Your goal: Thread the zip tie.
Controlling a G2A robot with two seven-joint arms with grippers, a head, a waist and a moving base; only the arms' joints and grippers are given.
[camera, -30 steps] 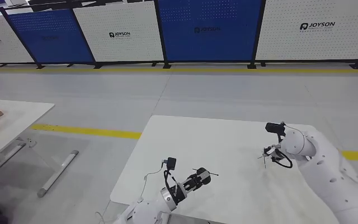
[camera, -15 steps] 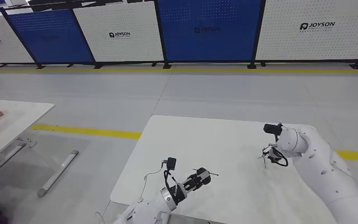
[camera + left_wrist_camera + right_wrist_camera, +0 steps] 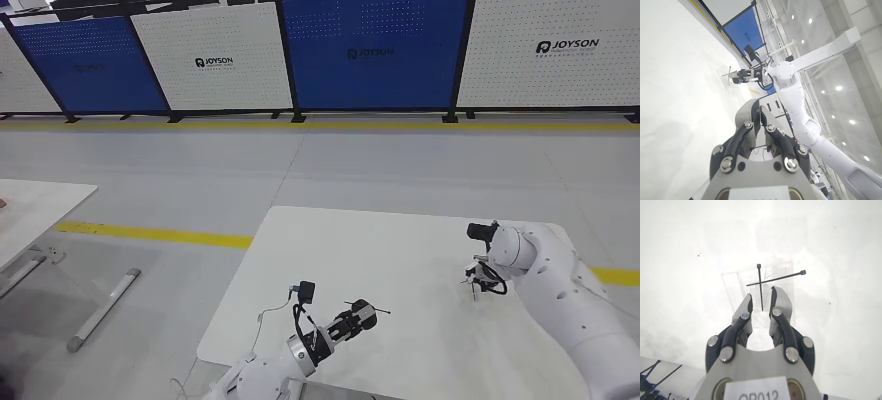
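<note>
One zip tie [image 3: 760, 117] pinched, left hand [image 3: 759, 106]; right hand [image 3: 761, 290] open (straddling second tie [image 3: 760, 285])

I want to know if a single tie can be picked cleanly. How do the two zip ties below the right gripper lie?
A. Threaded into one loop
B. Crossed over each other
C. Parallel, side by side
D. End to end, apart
B: in the right wrist view the first zip tie runs between the fingers of the open right gripper, and the second zip tie lies across it.
</note>
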